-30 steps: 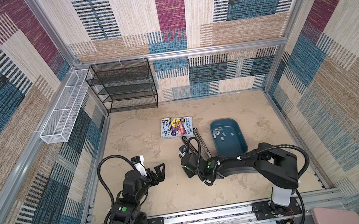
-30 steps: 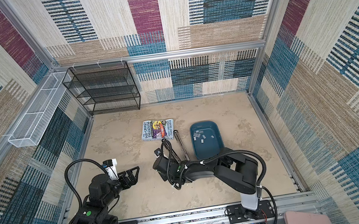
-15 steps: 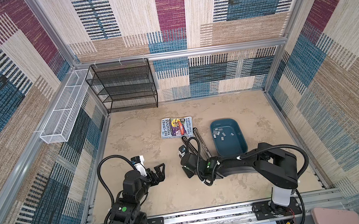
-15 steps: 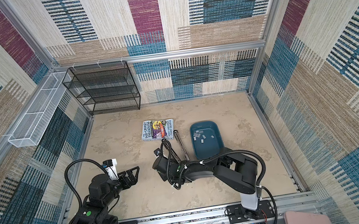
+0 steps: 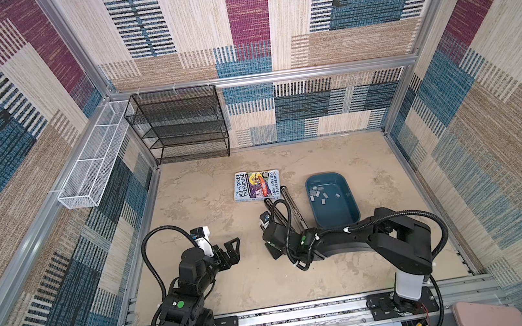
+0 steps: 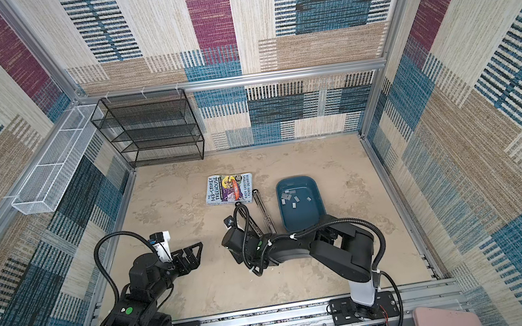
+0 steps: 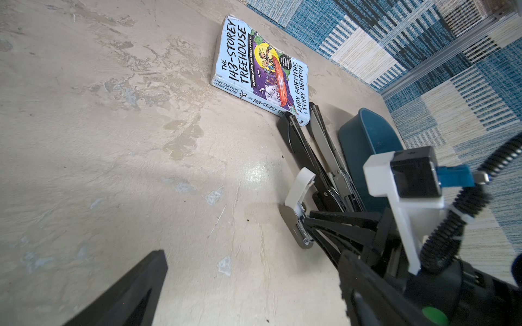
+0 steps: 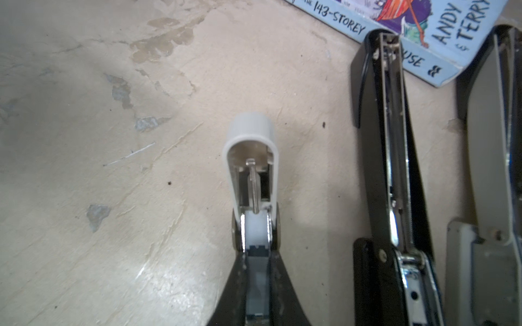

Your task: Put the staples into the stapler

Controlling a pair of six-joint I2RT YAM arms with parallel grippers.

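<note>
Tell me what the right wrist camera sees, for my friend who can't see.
The right hand is shut on a small white stapler, its lid swung open. Beside it on the beige table lie an open black stapler, a grey stapler and the corner of a blue book.

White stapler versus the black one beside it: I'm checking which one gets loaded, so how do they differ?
The white stapler is short; the black stapler is far longer. The white stapler is clamped in the right gripper; the black stapler lies free on the table. Both are hinged open.
</note>
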